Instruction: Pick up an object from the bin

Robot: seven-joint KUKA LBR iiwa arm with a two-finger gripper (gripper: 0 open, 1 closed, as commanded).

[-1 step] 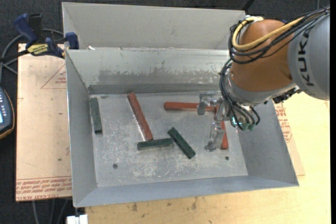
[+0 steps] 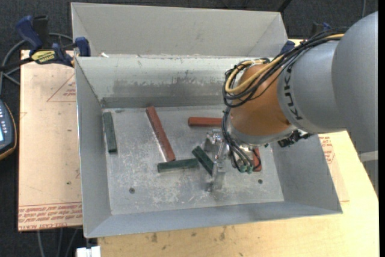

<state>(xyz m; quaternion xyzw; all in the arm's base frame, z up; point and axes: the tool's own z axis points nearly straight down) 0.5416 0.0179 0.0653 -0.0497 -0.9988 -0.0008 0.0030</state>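
Note:
My gripper hangs low over the bin floor, right of centre and toward the front. A short dark green block lies tilted right against its left side. A longer dark green bar lies flat just left of that block. A small red piece peeks out on the gripper's right, partly hidden under the arm.
A long red-brown bar lies diagonally at mid-floor, and a shorter red-brown bar lies behind the gripper. A dark green bar rests by the left wall. The arm's orange cover and cables overhang the bin's right half.

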